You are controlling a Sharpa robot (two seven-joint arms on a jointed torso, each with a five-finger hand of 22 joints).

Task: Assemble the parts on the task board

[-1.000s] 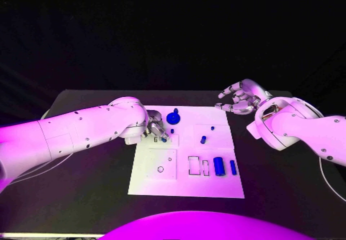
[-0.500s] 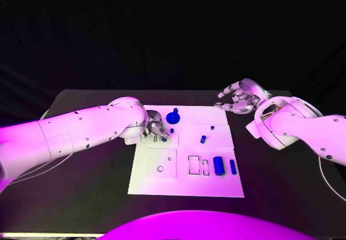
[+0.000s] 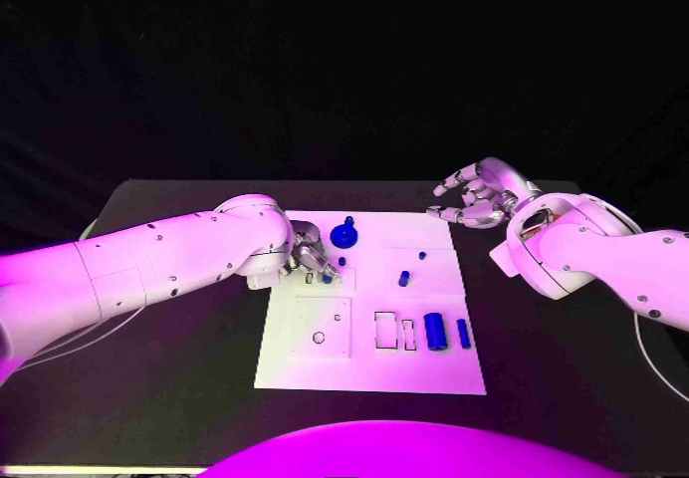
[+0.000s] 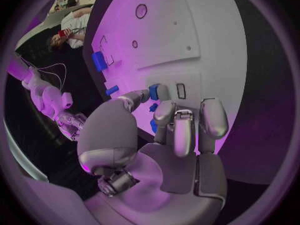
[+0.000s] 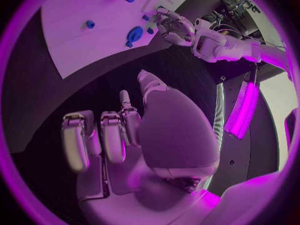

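Fingers of the left hand (image 3: 306, 258) pinch a small blue part (image 4: 154, 91) at the task board (image 3: 366, 370)'s far left corner, just beside a small rectangular slot (image 4: 180, 90).
Right hand (image 3: 477, 197) hovers empty with fingers spread past the board's far right corner, over the tabletop (image 3: 172, 383); a round blue part (image 3: 344, 235) stands near the left fingers.

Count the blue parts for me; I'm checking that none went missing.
7: a round knobbed one at the board's far edge, two small ones by the left hand, a peg and a small piece mid-board, and two cylinders towards the right edge. The hand may hide more.
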